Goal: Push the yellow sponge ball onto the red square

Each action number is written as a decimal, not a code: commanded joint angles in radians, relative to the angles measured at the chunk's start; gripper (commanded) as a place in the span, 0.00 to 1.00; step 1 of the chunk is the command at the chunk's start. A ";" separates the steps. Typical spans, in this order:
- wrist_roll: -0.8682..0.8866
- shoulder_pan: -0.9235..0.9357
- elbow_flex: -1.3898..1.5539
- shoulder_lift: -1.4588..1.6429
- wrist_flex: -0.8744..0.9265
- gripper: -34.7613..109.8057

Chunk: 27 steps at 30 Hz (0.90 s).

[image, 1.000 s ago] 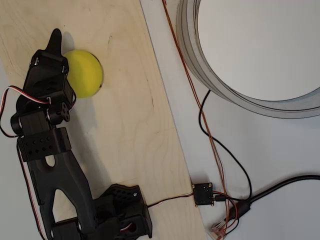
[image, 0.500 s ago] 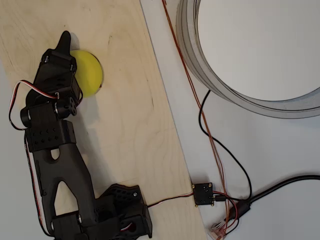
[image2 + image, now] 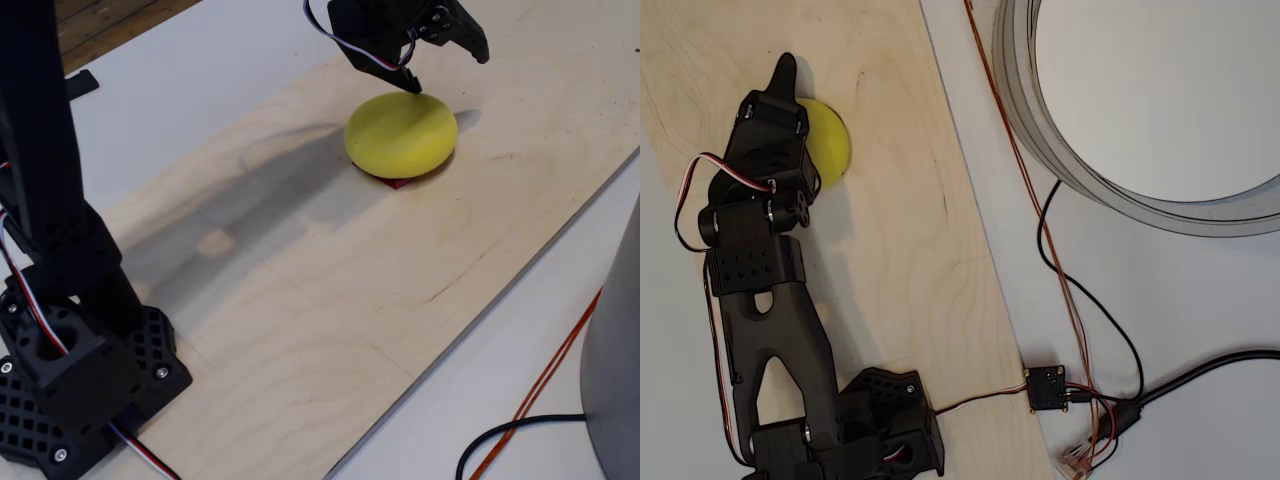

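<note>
Readable text: none in the overhead view or the fixed view.
Labels and brands: none legible on any surface shown.
Numbers and signs: none can be made out.
Small black board (image 3: 1047, 387): lies at the lower middle of the overhead view; any print on it is too small to read.

Tool (image 3: 783, 82) farther right and up over the yellow sponge ball (image 3: 830, 150), ball nudged slightly right.
</note>
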 commanded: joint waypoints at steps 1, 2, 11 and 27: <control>-0.005 0.026 0.002 0.012 0.003 0.44; -0.009 0.029 0.005 0.014 0.003 0.44; -0.020 0.035 0.032 0.040 0.003 0.43; -0.041 0.009 -0.018 0.161 0.006 0.44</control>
